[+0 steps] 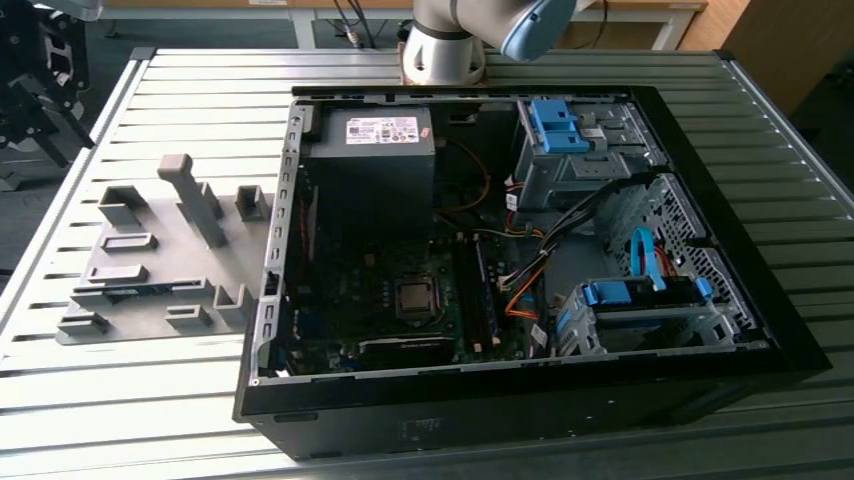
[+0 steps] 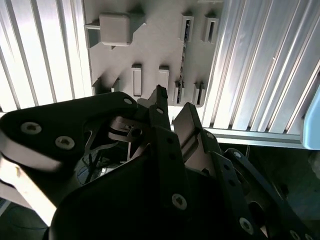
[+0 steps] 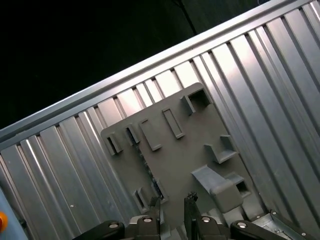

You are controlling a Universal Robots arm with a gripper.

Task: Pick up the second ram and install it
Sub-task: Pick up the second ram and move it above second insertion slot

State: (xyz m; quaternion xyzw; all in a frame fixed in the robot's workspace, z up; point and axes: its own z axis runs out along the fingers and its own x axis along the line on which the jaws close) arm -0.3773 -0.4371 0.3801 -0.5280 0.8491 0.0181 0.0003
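Hand points down at the grey holder tray, slightly parted and gripping nothing.
The second ram sits in its tray slot, likely parked there for an easy pinch.

An open black computer case lies on a ribbed metal table, with a grey power supply and blue drive brackets inside. Beside it, on the exterior view's left, a grey slotted holder plate lies flat on the slats; both wrist views show this plate from above
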